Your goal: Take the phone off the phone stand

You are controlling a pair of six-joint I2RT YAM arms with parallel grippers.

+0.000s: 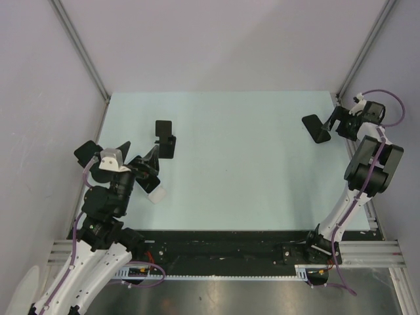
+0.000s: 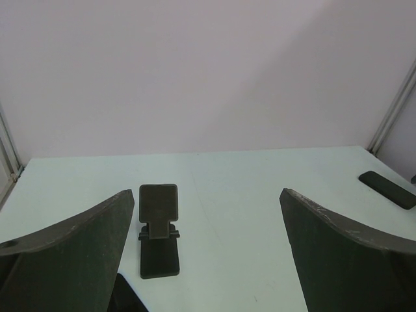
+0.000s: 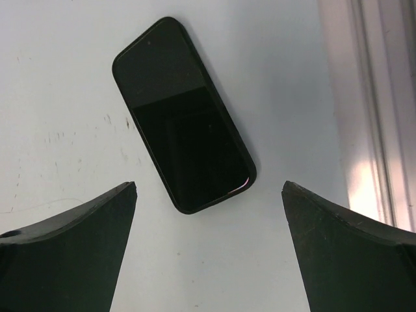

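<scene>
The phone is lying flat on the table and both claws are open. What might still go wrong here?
1. The right gripper hangs close to the phone with open jaws; pulling away, a finger might clip it.
2. The phone lies near the right edge of the table, so a knock might slide it off.
3. The left gripper faces the empty stand; a forward move might topple it.

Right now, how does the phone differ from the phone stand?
The phone lies flat at the right of the table; the phone stand stands upright toward the left. The phone is one glossy slab with rounded corners; the phone stand looks matte, a base plate with a tilted back plate. Both are black, rest apart on the pale table, and neither is gripped.
</scene>
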